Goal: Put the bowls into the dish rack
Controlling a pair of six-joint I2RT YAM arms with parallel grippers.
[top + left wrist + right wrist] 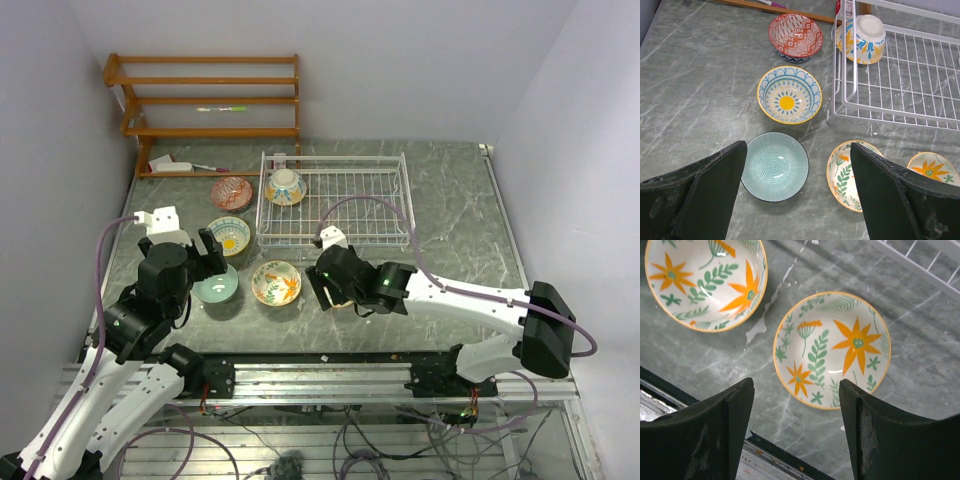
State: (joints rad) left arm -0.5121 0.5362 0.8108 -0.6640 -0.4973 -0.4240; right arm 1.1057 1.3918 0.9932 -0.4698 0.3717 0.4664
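Observation:
The white wire dish rack (345,200) holds one blue-orange bowl (286,186), turned upside down in the left corner (861,32). On the table lie a reddish bowl (795,36), a yellow-blue bowl (789,94), a teal bowl (775,166) and two orange floral bowls (705,280) (832,347). My left gripper (797,195) is open and empty, above the teal bowl (216,286). My right gripper (796,430) is open and empty, just above the near rim of the right floral bowl, which it hides in the top view. The left floral bowl (276,282) shows there.
A brown wooden slatted shelf (205,100) stands at the back left, with a small white object (170,165) at its foot. The table's front edge and metal rail (670,410) lie just under my right gripper. The rack's front wall (890,112) is right of the yellow-blue bowl.

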